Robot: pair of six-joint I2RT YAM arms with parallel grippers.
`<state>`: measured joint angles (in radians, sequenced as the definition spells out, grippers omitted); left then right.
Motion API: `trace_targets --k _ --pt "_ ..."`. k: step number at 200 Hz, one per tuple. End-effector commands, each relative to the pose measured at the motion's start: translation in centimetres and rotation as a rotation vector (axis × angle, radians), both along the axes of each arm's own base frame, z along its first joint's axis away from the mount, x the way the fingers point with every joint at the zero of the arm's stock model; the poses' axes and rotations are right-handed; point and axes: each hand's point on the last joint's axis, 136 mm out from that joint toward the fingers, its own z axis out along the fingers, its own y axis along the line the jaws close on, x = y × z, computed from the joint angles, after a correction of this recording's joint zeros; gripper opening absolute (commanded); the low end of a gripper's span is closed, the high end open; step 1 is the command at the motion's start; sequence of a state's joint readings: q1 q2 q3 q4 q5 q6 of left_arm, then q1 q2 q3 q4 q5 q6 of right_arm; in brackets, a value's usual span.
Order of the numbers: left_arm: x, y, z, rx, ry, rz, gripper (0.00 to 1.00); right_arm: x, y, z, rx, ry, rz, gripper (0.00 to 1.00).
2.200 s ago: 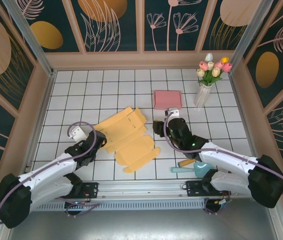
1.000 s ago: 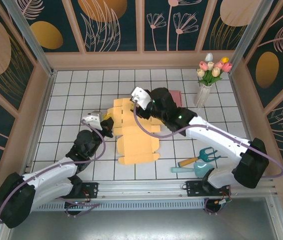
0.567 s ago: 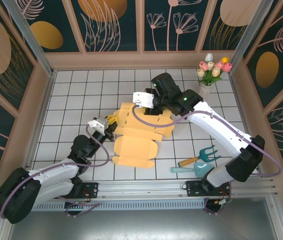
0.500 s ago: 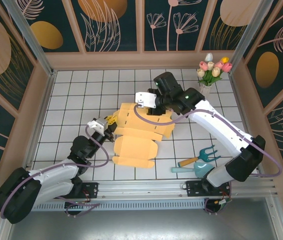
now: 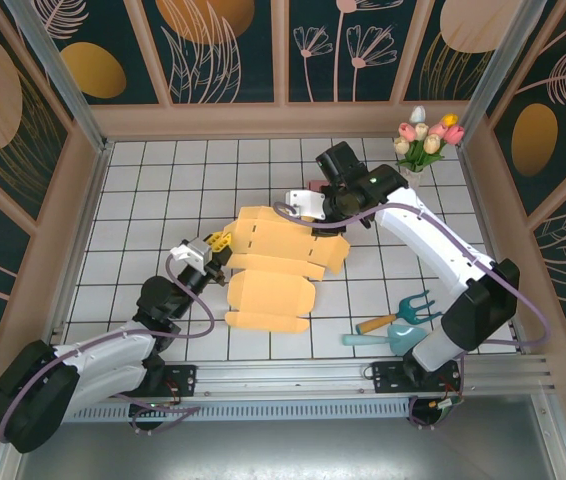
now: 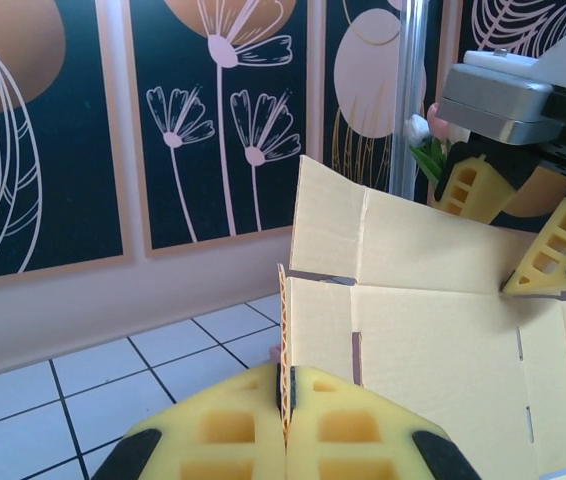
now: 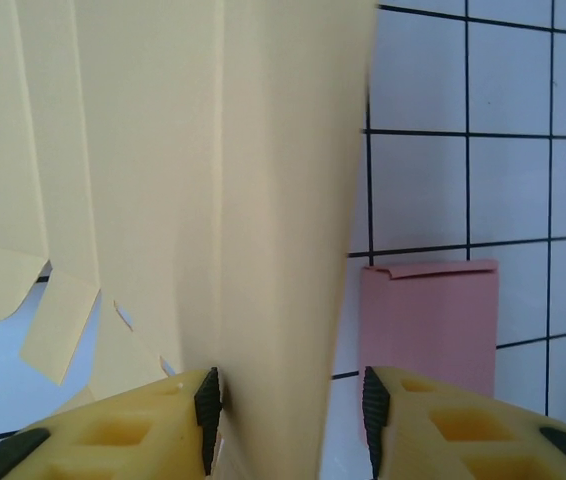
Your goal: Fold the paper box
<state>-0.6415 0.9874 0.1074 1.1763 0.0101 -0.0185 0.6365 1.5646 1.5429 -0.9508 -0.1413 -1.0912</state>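
A couple of seconds back the paper box (image 5: 268, 268) lay flat and skewed between two arms that were both drawn in close to their bases. Since then both have reached out to it. The left gripper (image 5: 219, 241) has come up to the sheet's left corner, and its yellow pads (image 6: 233, 432) are pressed together on the cardboard edge. The right gripper (image 5: 315, 218) has swung across to the far side. It now stands astride a panel that runs up between its fingers. One pad sits against the card and the other stands a little off, so the jaws are spread and not yet pinching.

From the left gripper's side, the far panel rises steeply off the table, with the right gripper (image 6: 535, 235) at its top corner. I'd judge the first wall is going up: one corner pinned, the opposite flap about to be gripped and creased.

The table (image 5: 163, 180) is white tile with dark grid lines. A pink card (image 7: 428, 320) lies just right of the right gripper. A vase of tulips (image 5: 408, 180) stands further right, and teal garden tools (image 5: 403, 315) lie back towards that arm's base. Dark panels painted with flowers (image 6: 63, 150) wall the space in.
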Motion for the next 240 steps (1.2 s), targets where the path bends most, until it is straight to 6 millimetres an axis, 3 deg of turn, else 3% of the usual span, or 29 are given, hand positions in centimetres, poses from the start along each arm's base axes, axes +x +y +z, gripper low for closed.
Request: trace_targets --k 1,25,52,66,85,92,114,128,164,181,191,218,228,240 --pt "-0.1 0.6 0.9 -0.023 -0.038 0.025 0.00 -0.7 0.2 0.6 0.010 0.028 0.032 0.43" --pt "0.0 0.7 0.8 -0.023 -0.034 0.031 0.00 -0.9 0.6 0.9 0.031 0.025 0.045 0.36" --pt "0.0 0.8 0.9 -0.028 -0.038 0.036 0.00 -1.0 0.5 0.7 0.026 0.022 0.044 0.16" --pt "-0.1 0.9 1.1 -0.033 -0.042 0.037 0.00 -1.0 0.3 0.5 0.016 0.020 0.045 0.00" --pt "0.4 1.3 1.0 -0.045 -0.020 0.067 0.00 -0.8 0.3 0.5 0.004 0.005 0.043 0.00" --pt "1.1 1.8 0.9 -0.060 0.010 0.112 0.04 -0.5 0.3 0.7 0.004 -0.013 0.031 0.00" --pt "3.6 5.0 0.1 -0.156 0.154 0.332 0.18 0.5 -0.5 0.8 -0.029 -0.052 -0.009 0.00" --pt "4.7 6.4 -0.2 -0.239 0.257 0.429 0.20 0.8 -1.1 0.4 -0.058 -0.060 -0.018 0.00" --pt "6.3 4.7 -1.6 -0.320 0.543 0.428 0.24 2.3 -2.5 -1.3 -0.123 -0.095 -0.053 0.00" --pt "6.3 4.3 -1.4 -0.330 0.588 0.417 0.39 3.4 -2.9 -1.5 -0.138 -0.115 -0.085 0.00" --pt "6.3 5.2 -1.4 -0.324 0.584 0.469 0.45 3.8 -3.3 -1.6 -0.146 -0.118 -0.097 0.00" --pt "5.7 8.1 -1.1 -0.313 0.548 0.600 0.44 4.1 -3.9 -1.3 -0.134 -0.113 -0.110 0.00" --pt "5.2 7.1 -0.4 -0.346 0.542 0.513 0.40 4.2 -4.0 -1.1 -0.129 -0.120 -0.109 0.00" --pt "4.6 4.4 0.9 -0.387 0.555 0.332 0.35 4.2 -3.9 -1.0 -0.125 -0.126 -0.106 0.00"
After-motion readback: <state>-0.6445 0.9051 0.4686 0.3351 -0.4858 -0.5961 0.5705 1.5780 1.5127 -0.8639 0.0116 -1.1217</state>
